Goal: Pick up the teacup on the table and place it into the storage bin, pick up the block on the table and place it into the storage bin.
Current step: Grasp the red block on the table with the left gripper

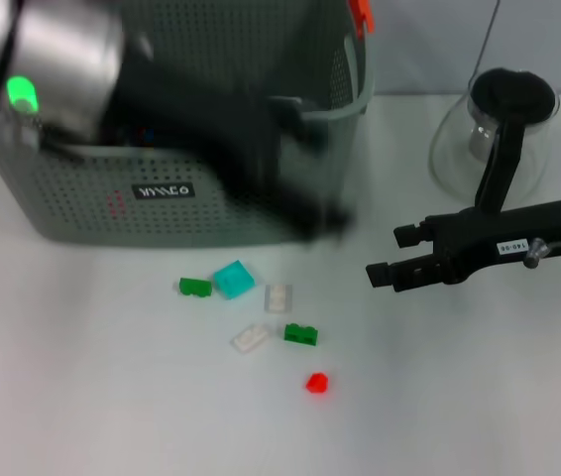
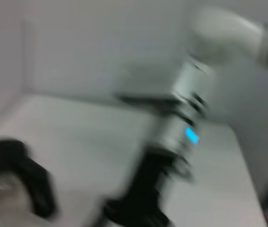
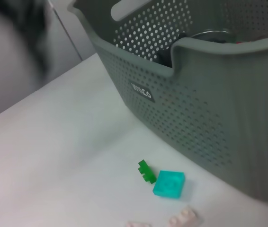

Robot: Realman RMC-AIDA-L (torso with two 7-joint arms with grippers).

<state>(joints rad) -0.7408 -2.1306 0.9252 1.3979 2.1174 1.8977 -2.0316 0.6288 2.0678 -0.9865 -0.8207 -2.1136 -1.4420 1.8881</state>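
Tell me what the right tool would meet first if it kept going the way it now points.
The right tool points toward the robot's left, low over the table. Its line passes between the storage bin and the scattered blocks. Probably the bin's front corner first, though depth is unclear.

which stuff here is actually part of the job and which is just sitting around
Part of the job:
- storage bin
- loose blocks on the table: teal block, two green blocks, two white blocks, red block
- right claw, open, beside the bin
- left arm, over the bin; its claw is blurred

Just lying about:
- glass teapot

No teacup shows on the table.
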